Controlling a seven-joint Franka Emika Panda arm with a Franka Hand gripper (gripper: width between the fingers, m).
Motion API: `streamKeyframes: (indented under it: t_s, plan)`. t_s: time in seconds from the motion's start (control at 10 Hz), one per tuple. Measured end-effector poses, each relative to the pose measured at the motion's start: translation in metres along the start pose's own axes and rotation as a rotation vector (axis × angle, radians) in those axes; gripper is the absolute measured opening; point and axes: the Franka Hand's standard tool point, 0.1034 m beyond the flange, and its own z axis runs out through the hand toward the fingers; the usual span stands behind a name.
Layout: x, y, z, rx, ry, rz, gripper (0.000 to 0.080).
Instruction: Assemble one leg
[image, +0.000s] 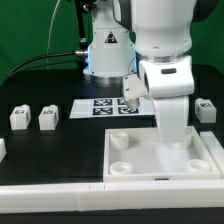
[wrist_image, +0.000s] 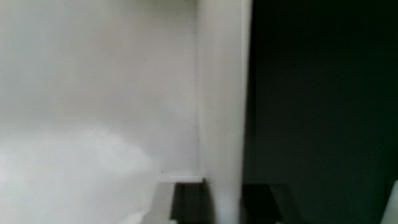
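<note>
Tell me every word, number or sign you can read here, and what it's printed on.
No words or numbers can be read.
Dark triangular sign on the robot's white base: symbol too small to read.
Black-and-white square tags on the flat white marker board: patterns, no letters.
Tags on the small chunky white plastic legs: patterns, too small to read.
Wrist view: nothing printed.

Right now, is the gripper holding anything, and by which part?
Cannot tell. The gripper is down at the rim of the large white tray-like panel, but its fingertips and any contact are hidden.
</note>
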Motion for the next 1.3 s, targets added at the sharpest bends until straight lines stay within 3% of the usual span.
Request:
streamKeyframes:
  t_s: [0.1, 0.6, 0.7, 0.9, 1.0, 1.1, 1.3]
  plan:
    - [0.0062, 0.0049, -0.0004, -0.004, 0.005, -0.008, 0.0070]
    - [0.0061, 0.0047, -0.0006, -0.007, 0.005, 0.015, 0.0070]
    - [0.0060, 0.0039, -0.0004, -0.006, 0.005, 0.017, 0.0168]
    - [0.0064, 0.0039, -0.0008, -0.008, 0.005, 0.022, 0.0450]
    - [0.0065, 0.0038, -0.0008, -0.007, 0.005, 0.026, 0.0450]
    - [0.0067, 0.0038, -0.0008, -0.007, 0.005, 0.029, 0.0600]
    - [0.0070, 0.0038, -0.0008, -0.007, 0.005, 0.032, 0.0634]
